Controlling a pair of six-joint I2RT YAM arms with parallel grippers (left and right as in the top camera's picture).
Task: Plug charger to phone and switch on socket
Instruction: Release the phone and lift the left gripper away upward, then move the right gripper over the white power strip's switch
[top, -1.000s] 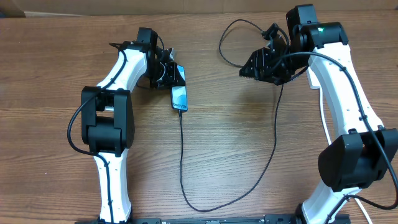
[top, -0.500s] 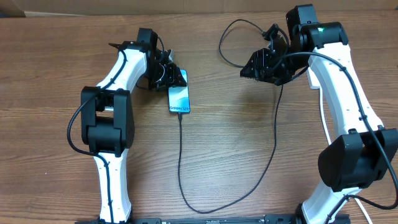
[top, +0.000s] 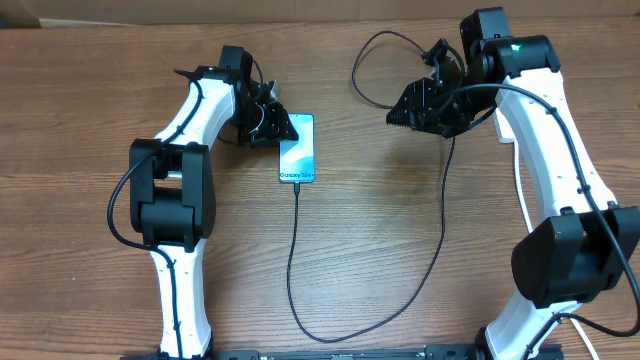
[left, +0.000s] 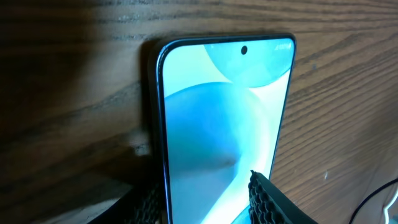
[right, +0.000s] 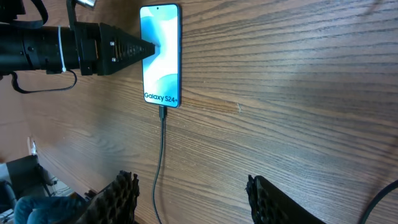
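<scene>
The left gripper (top: 280, 127), fingers parted, one over the phone (top: 299, 150), is risking dragging it and unseating the charger (top: 291, 250) when withdrawing.

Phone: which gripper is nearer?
Left. The left gripper sits at one side of the phone, overlapping its edge; the right gripper hangs open, well off to the right.

Wood-grain table (top: 380, 230). Phone (top: 298, 149) lies flat, screen up. Charger cable (top: 290, 262) plugged into its lower edge, trailing across the wood.

Robotics lab bench: wood-grain table (top: 380, 230), white left arm (top: 175, 190), right arm (top: 550, 130) at edge.
</scene>
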